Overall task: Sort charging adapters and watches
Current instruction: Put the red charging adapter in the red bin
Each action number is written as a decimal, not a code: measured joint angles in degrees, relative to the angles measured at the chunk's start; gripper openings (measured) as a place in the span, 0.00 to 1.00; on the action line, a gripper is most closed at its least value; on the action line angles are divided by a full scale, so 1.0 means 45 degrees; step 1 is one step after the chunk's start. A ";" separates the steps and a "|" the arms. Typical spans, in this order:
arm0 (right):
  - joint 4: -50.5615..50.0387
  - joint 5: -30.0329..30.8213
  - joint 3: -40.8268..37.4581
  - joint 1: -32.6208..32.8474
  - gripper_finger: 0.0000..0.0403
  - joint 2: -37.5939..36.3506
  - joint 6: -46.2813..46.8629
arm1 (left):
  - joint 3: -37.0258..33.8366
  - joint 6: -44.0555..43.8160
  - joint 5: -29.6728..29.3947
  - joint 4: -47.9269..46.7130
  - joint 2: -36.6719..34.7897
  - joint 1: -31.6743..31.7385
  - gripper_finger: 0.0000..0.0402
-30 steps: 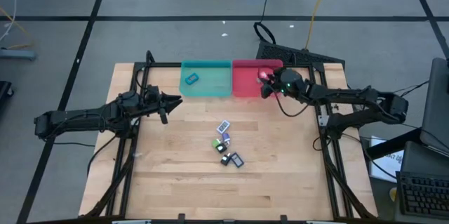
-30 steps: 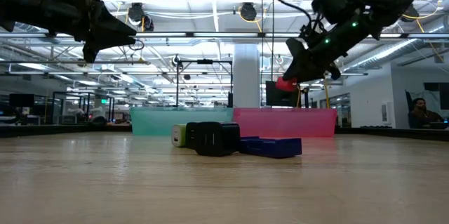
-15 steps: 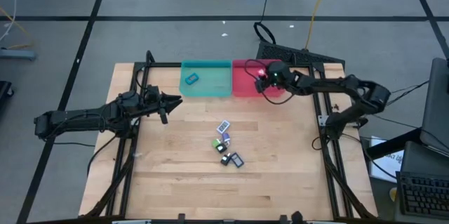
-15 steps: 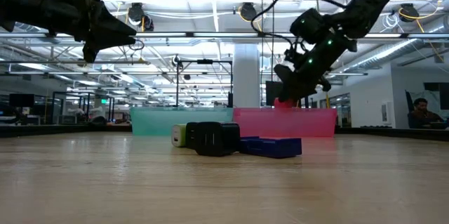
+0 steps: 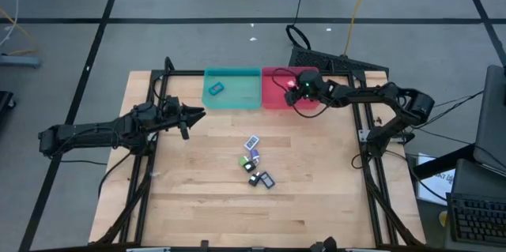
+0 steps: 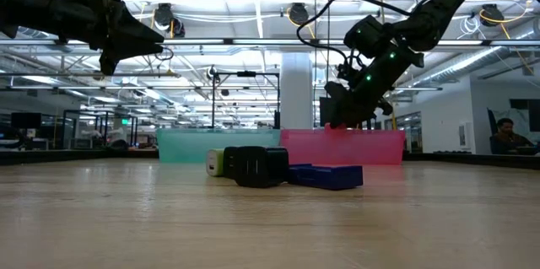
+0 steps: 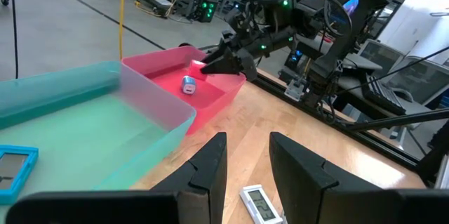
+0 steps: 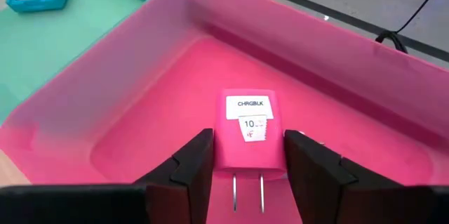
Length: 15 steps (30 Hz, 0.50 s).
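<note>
The left gripper [image 5: 199,112] is held above the worktop [image 5: 198,197], short of the teal bin [image 5: 232,99]; its jaws are seen a little apart with nothing between them. One teal watch [image 5: 216,88] lies flat in the teal bin. In the middle of the worktop a small cluster [image 5: 255,163] of adapters and watches is gathered, the pieces touching or just beside one another; an exact count of each kind cannot be made out. To the right, touching the teal bin, stands the pink bin [image 8: 105,112]. Over it, the right gripper [image 8: 247,155] is lowered, its jaws closed on one pink charging adapter [image 8: 248,140], prongs toward the wrist. On the adapter's white label "CHRGBLK" can be read, with "10" beneath it. A small light-blue piece [image 7: 188,83] rests on the pink bin's floor.
</note>
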 joint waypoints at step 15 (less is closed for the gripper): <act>0.0777 -0.1010 0.0655 0.0000 0.35 0.0000 -0.0898 | 0.0000 0.0000 0.0010 0.0000 0.0000 -0.0003 0.27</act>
